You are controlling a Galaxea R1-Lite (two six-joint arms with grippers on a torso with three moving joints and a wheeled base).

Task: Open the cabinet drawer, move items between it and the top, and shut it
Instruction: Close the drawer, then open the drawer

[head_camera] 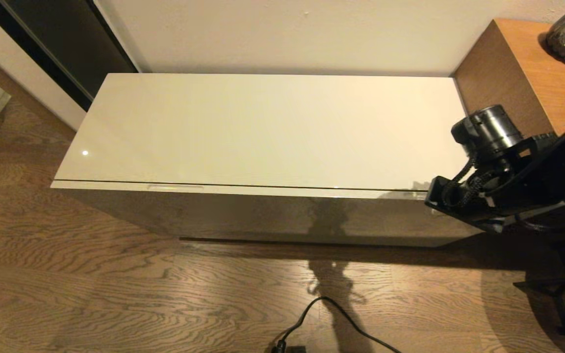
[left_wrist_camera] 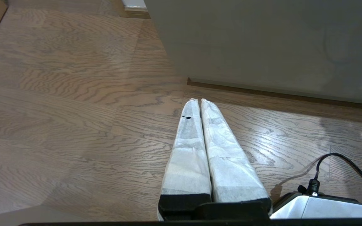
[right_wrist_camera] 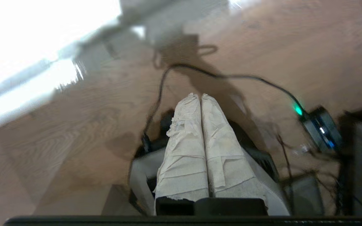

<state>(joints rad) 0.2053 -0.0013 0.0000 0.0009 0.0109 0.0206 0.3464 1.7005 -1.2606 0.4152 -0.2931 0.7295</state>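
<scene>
From the head view we saw the top (head_camera: 263, 127) as a bare cream slab with the cabinet drawer (head_camera: 272, 215) shut flush beneath it, one handle slot (head_camera: 174, 187) showing near its left end, the wooden desk (head_camera: 532, 78) at the right, and none of the items in any view. Only the head view caught the right arm (head_camera: 503, 166) raised at the cabinet's right front corner. The wrist views alone showed the right gripper (right_wrist_camera: 200, 97) pressed together, holding nothing, over the floor cable (right_wrist_camera: 218, 75), and the left gripper (left_wrist_camera: 199, 101) likewise pressed together low over the floor (left_wrist_camera: 74, 110) beside the drawer front.
</scene>
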